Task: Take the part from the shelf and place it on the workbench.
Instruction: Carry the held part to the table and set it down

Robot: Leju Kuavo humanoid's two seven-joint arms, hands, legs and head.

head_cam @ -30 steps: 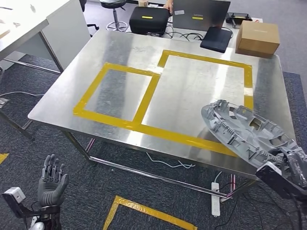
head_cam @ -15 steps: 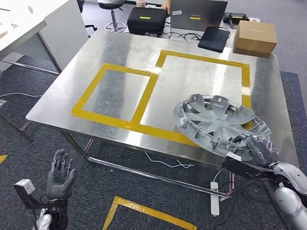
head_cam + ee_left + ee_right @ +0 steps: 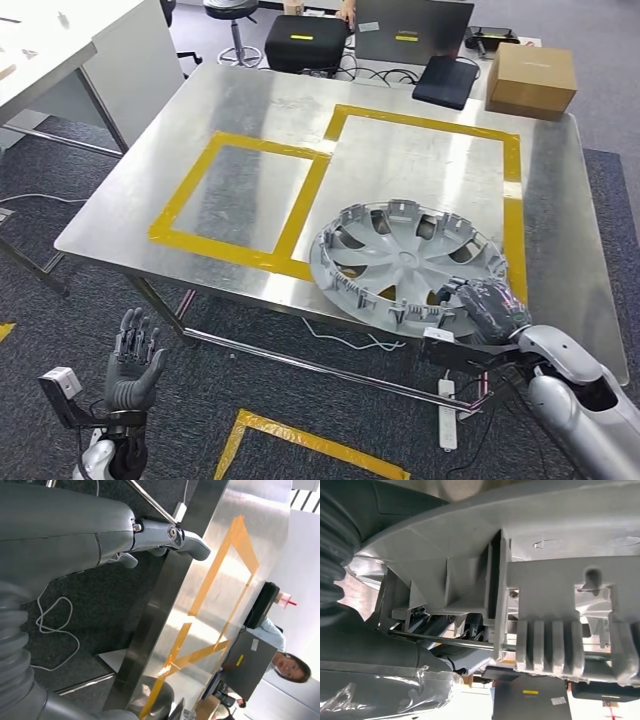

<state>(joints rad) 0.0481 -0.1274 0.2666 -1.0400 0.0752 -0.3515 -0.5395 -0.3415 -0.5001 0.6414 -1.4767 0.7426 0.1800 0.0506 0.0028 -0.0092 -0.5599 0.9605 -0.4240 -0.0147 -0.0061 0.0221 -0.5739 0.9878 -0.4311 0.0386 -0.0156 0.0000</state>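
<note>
The part is a grey plastic wheel cover (image 3: 404, 263), inner side up, over the near right of the steel workbench (image 3: 249, 105), partly inside the larger yellow-taped rectangle (image 3: 513, 160). My right hand (image 3: 483, 308) grips its near rim; whether the cover touches the bench I cannot tell. Close up in the right wrist view, the cover's ribbed underside (image 3: 546, 605) fills the frame above my right hand (image 3: 384, 675). My left hand (image 3: 132, 355) hangs low beside the bench's near left with fingers spread, holding nothing; its fingers (image 3: 166, 535) point toward the bench edge.
At the bench's far edge stand a black case (image 3: 308, 42), a laptop (image 3: 411, 28), a dark pad (image 3: 447, 82) and a cardboard box (image 3: 530, 80). A person sits behind them. A power strip (image 3: 447, 410) and cables lie under the bench. A smaller taped square (image 3: 226, 195) lies left.
My right hand has carried the wheel cover leftward and lower over the bench, tipping it from steeply tilted to nearly flat. The left hand has risen slightly.
</note>
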